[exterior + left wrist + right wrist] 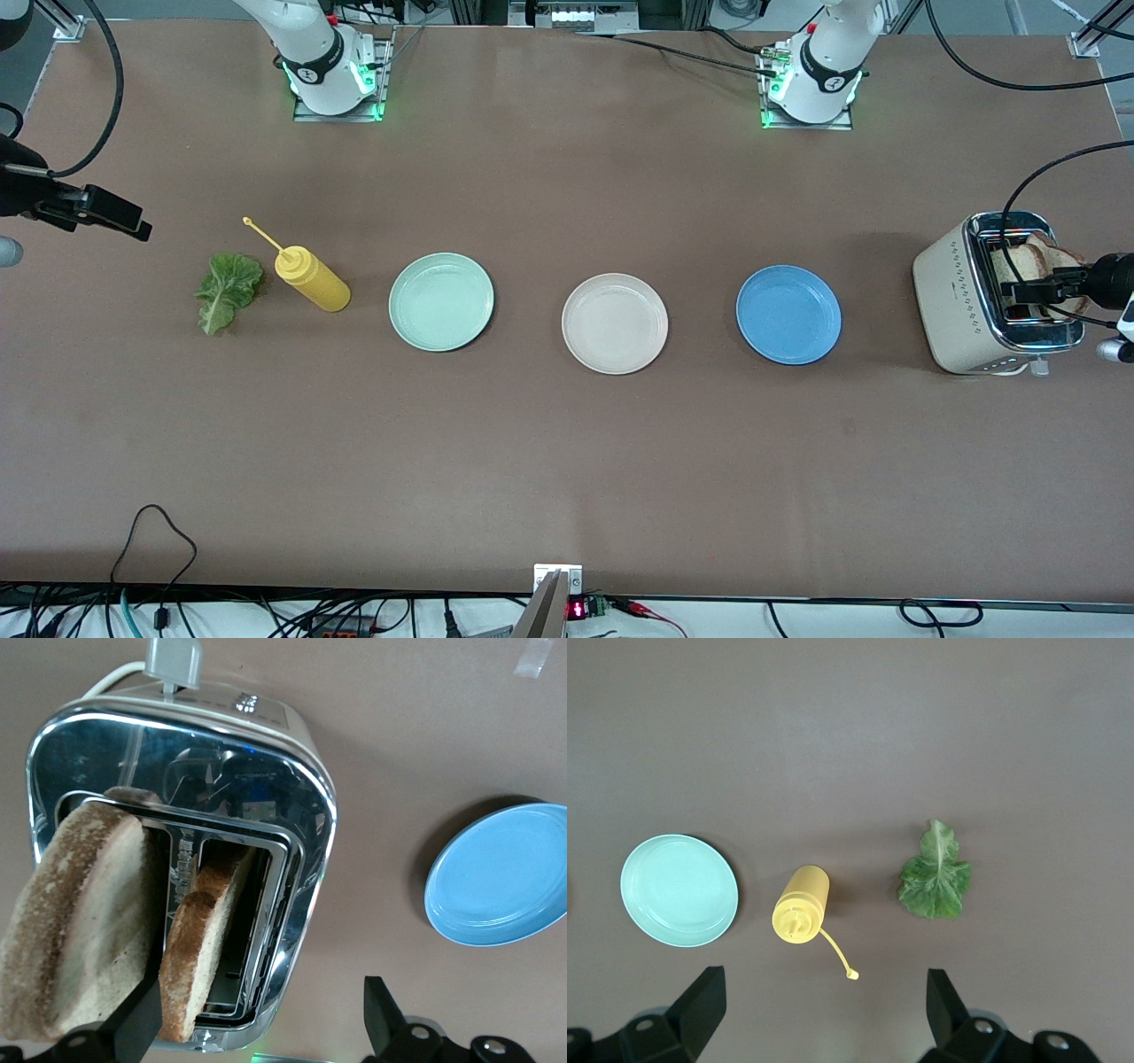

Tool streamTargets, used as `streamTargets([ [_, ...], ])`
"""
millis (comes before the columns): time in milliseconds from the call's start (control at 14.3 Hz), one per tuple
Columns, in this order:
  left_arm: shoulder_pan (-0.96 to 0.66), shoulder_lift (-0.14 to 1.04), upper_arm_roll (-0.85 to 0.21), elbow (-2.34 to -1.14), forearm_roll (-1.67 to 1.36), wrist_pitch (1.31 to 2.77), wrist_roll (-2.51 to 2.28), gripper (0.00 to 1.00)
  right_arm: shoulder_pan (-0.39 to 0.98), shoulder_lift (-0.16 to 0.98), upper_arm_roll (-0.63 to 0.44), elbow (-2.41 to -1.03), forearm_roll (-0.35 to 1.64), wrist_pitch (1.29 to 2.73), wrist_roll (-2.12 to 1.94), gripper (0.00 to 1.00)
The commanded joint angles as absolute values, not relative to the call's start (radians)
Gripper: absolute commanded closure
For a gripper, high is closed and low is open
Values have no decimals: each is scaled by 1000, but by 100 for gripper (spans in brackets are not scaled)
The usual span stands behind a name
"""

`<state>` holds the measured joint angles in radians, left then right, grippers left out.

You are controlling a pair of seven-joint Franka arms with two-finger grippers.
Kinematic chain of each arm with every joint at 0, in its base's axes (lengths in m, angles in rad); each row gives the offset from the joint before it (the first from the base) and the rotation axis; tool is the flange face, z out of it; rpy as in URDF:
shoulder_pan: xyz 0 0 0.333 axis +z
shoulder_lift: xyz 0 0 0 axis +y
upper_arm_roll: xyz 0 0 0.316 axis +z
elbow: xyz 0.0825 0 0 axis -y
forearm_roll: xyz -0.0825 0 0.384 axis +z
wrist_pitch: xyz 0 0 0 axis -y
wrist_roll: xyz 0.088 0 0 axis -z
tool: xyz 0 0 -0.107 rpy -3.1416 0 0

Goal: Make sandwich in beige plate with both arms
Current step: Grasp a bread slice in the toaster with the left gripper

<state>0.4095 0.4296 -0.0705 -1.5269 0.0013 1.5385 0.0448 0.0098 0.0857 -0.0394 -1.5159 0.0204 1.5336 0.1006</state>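
The beige plate (615, 322) sits bare mid-desk, ready for bread. The left pincer (261, 1028) hangs wide open, holding nothing, over the toaster (961, 301), likely lining up on a bread slice (75, 921). The right pincer (824, 1010), also wide open and holding nothing, hovers near the lettuce leaf (935, 877).

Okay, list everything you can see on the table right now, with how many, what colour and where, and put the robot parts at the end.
Lettuce leaf: one, green, flat on the table at the right arm's end.
Squeeze bottle: one, yellow, cap flipped open, between the lettuce leaf and the mint green plate.
Mint green plate: one, bare, beside the squeeze bottle.
Beige plate: one, bare, middle of the row of plates.
Blue plate: one, bare, between the beige plate and the toaster.
Toaster: one, cream and chrome, at the left arm's end.
Bread slices: two, light with brown crust, standing in the toaster's slots.
Left gripper: black, open, over the toaster.
Right gripper: black, open, above the squeeze bottle and lettuce leaf.
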Motion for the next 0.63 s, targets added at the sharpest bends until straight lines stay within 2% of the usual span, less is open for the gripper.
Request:
streamTargets([
  [0,428,431,-77,-1536,15,1532,67,0,-1,84,-37,-1511,37,1525,103,0],
  [561,430,453,-77,-1537,17,1529,66,1,-2,84,-38,-1511,51,1523,103,0],
])
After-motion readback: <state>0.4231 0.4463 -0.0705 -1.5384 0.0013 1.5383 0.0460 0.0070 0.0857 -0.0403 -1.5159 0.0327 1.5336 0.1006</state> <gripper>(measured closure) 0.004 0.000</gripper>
